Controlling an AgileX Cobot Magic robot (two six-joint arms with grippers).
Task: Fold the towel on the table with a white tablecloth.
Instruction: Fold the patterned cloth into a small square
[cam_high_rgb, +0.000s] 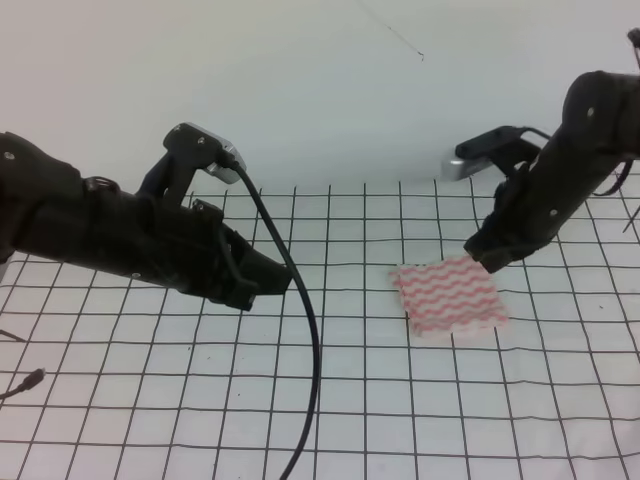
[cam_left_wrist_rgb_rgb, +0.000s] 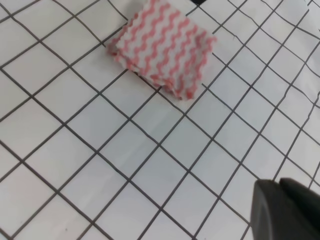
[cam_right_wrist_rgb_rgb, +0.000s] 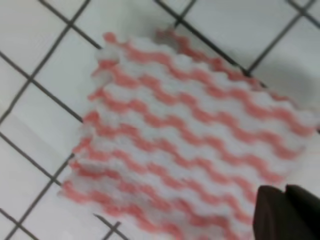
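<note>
**Operator:** Where visible in the high view, towel (cam_high_rgb: 449, 295) located right of centre on the white tablecloth (cam_high_rgb: 360, 420), lying flat as a compact, roughly square folded pad. Layered edges visible along one side in the left wrist view. Pink-red and white wavy stripes facing up.

**Inspector:** Confirmed. Covers several grid squares, some only in part. Table (cam_high_rgb: 120, 430) fully covered by the gridded cloth.

**Operator:** Right gripper (cam_high_rgb: 490, 255) positioned low at the towel's far right corner, touching or just above it; cannot tell which. Only a dark finger (cam_right_wrist_rgb_rgb: 285, 212) seen at the lower right of the right wrist view, over the towel's edge. Jaw opening not determinable; no cloth seen lifted.

**Inspector:** Left gripper (cam_high_rgb: 262, 283)?

**Operator:** Raised above the tablecloth, well left of the towel, tip pointing toward it. Black cable (cam_high_rgb: 305, 330) hanging from the arm. Jaw state not determinable; nothing seen in its grasp.
</note>
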